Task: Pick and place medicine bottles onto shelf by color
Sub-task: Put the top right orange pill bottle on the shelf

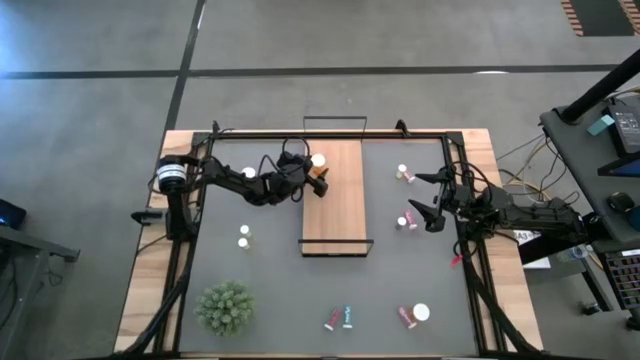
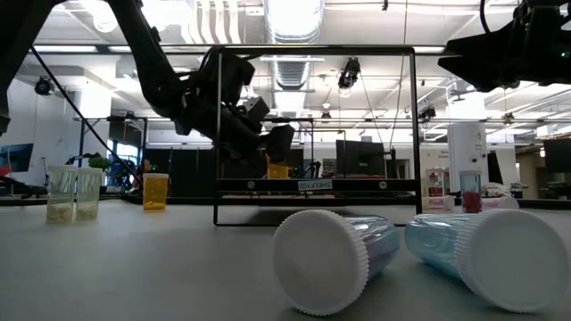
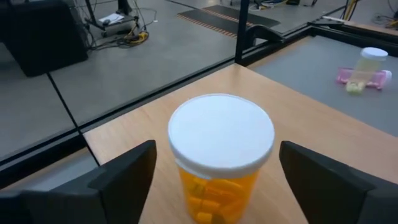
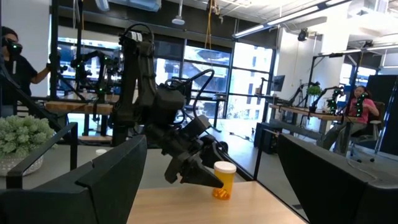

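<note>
The left gripper (image 1: 318, 178) hangs at the shelf's (image 1: 333, 215) far-left corner – jaws apart, flanking an upright orange medicine bottle (image 3: 219, 163) standing there. The right gripper (image 1: 428, 198) waits near the surface's right edge – jaws apart, holding nothing.

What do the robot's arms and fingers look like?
Both arms are black, jointed and slim. The left arm has a white-ringed base joint and black cables looping near its wrist. The right arm is also black. Fingers are broad, matte black wedges.
</note>
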`<act>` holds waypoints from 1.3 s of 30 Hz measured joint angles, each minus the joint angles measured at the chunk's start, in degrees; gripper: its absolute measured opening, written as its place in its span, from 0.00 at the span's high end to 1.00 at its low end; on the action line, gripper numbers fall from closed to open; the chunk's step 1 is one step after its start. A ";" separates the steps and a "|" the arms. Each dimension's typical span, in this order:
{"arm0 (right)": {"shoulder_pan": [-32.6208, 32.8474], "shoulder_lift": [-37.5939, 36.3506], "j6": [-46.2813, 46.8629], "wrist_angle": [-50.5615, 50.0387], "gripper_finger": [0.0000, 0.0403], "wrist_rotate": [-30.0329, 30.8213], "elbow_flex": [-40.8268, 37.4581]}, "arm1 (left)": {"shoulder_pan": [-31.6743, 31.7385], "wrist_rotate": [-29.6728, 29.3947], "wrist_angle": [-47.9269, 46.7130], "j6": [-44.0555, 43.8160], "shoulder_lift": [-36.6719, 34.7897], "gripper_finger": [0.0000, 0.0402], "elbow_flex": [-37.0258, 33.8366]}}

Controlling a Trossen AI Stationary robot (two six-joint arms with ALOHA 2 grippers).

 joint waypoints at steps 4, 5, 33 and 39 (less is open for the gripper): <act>0.00 0.00 -0.02 0.00 0.13 0.00 0.00 | 0.23 0.13 0.00 -0.31 0.00 0.30 0.00; -0.02 0.00 -0.01 0.00 0.13 0.00 0.00 | 0.23 0.15 0.00 -0.31 0.00 0.31 0.00; -0.02 0.00 0.00 0.02 0.13 0.01 -0.02 | 1.43 6.19 -0.08 5.78 3.69 0.54 8.73; -0.02 0.00 0.00 0.04 0.13 0.00 -0.01 | 1.32 1.82 -0.41 5.90 7.02 0.54 12.03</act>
